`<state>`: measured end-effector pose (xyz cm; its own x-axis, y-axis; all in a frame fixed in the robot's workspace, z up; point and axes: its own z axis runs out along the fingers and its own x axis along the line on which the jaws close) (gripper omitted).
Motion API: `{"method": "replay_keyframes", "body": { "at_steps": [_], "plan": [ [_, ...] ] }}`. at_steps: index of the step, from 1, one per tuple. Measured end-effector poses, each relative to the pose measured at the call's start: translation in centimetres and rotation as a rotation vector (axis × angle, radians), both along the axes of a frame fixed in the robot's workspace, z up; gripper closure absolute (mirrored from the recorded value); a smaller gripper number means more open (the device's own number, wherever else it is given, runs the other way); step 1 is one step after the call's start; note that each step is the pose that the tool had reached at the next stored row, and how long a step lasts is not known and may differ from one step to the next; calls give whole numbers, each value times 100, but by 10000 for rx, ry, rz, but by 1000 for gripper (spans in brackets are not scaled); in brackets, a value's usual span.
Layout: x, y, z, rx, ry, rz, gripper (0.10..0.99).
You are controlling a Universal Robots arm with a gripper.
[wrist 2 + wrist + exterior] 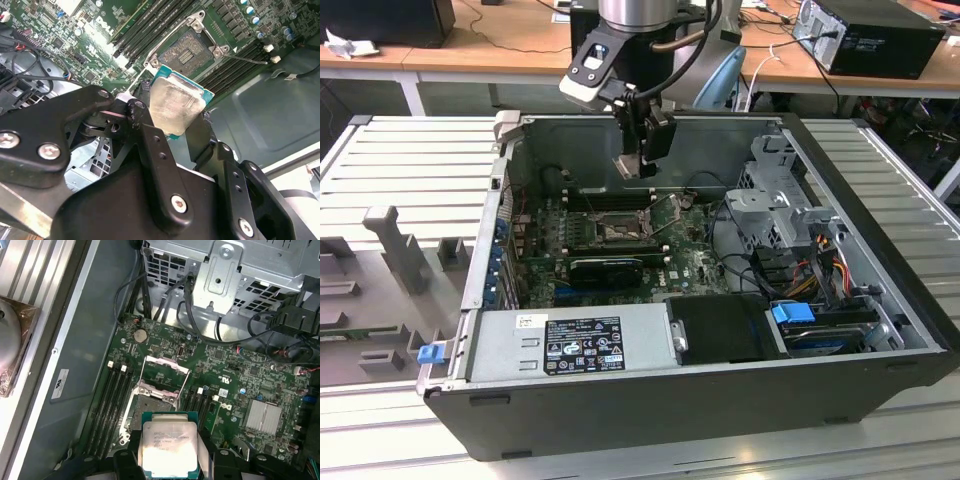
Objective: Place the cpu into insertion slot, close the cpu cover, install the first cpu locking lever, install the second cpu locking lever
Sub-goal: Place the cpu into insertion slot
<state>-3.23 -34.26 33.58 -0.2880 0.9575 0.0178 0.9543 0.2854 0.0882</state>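
First wrist view: my gripper (pixel 168 456) clenches the cpu (pixel 167 440) by opposite edges; light, stiff, fragile, I judge. Exterior view: slot (pixel 620 232) at its six o'clock.

Parts, by count: one cpu (pixel 167 447); one socket (pixel 150 410); one cover (pixel 167 365); two banks of memory slots (pixel 110 405); one coin cell (pixel 140 334); one finned heatsink (pixel 263 418); one power supply (pixel 570 345); one drive cage (pixel 775 215); two blue tabs (pixel 792 312); one case (pixel 880 330); one arm (pixel 635 20) bearing one gripper (pixel 172 122) with two fingers (pixel 150 145).
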Motion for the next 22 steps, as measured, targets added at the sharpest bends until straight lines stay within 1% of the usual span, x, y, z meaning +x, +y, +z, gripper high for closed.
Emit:
{"method": "replay_keyframes", "body": {
  "at_steps": [11, 13, 16, 22],
  "plan": [
    [-1, 0, -59, 0, 0, -153, 561],
    [-1, 0, -73, 0, 0, -288, 561],
    [-1, 1, -93, 0, 0, -816, 561],
    [-1, 2, -111, 0, 0, -1262, 561]
  ]
}}
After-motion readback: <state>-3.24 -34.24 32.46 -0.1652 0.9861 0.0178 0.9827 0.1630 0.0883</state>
